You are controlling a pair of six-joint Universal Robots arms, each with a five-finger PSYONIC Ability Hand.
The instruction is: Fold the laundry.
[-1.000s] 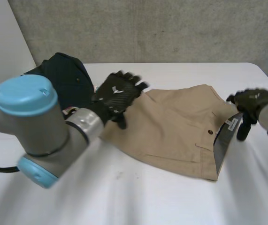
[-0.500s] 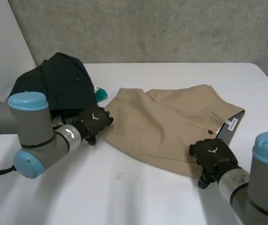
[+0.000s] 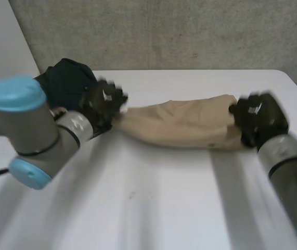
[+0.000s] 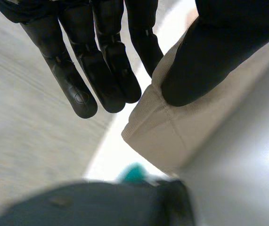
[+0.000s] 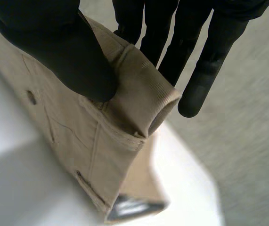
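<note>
The tan shorts (image 3: 182,125) hang stretched between both hands above the white table (image 3: 153,208). My left hand (image 3: 104,101) pinches their left end: in the left wrist view the thumb (image 4: 209,56) presses the tan hem (image 4: 158,127) against the fingers (image 4: 101,61). My right hand (image 3: 257,119) holds the right end, the waistband side. In the right wrist view its thumb (image 5: 63,52) clamps a fold of tan cloth (image 5: 134,99) against the fingers (image 5: 200,56), and the rest of the shorts (image 5: 77,141) hangs below.
A dark navy garment (image 3: 67,83) lies piled at the table's back left, just behind my left hand, also seen as a dark heap (image 4: 92,207) with a bit of teal (image 4: 135,173) beside it. A grey concrete wall (image 3: 190,31) stands behind the table.
Both hands came down to the shorts' near edge, closed on it and lifted it toward the back. The flat shorts are now bunched into a band held up between the hands.
</note>
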